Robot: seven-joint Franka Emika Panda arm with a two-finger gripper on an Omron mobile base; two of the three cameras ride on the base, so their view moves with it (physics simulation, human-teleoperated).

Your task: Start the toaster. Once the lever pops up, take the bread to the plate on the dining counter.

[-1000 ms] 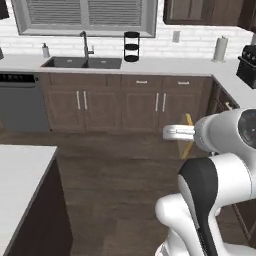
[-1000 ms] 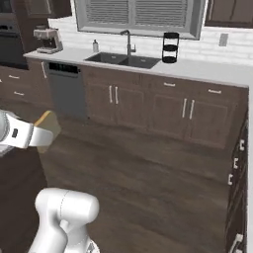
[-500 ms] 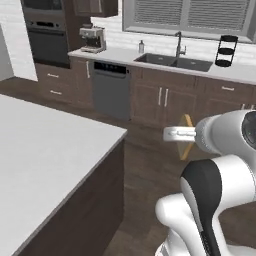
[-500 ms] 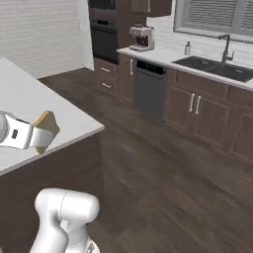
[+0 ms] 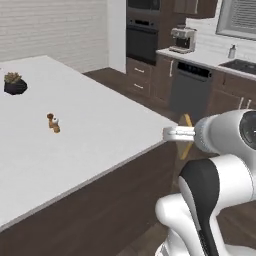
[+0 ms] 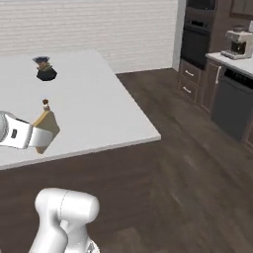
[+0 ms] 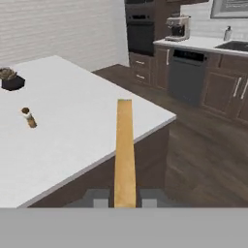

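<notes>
In the upper left of my left base view sits a small dark pot (image 5: 15,86) with a green plant in it, one of the containers I can find on the dining counter (image 5: 100,130); right of it, near the middle of the white top, stands a pair of little brown shakers (image 5: 53,123), whose contents I cannot make out. I see no plate on the stretch of counter in frame, so I judge the drop-off is still to come. Moving right, off the counter's near corner, the gripper (image 5: 181,133) is pinched on the bread (image 5: 186,141), held on edge in the air at centre right of that frame. In my right base view the slice (image 6: 45,130) shows its tan face at lower left, overlapping the counter's front edge, with the pot (image 6: 46,72) at upper left. The hand view gives me the slice (image 7: 125,150) edge-on as a thin golden strip rising from between the jaws at bottom centre, counter to its left, dark floor to its right. I reckon the toast is light, stiff but crumbly, likely to snap or shed if squeezed hard, so the flat-face pinch near one end looks sensible to me. Far right in the hand view are the dark cabinets and a coffee machine (image 7: 177,28).
</notes>
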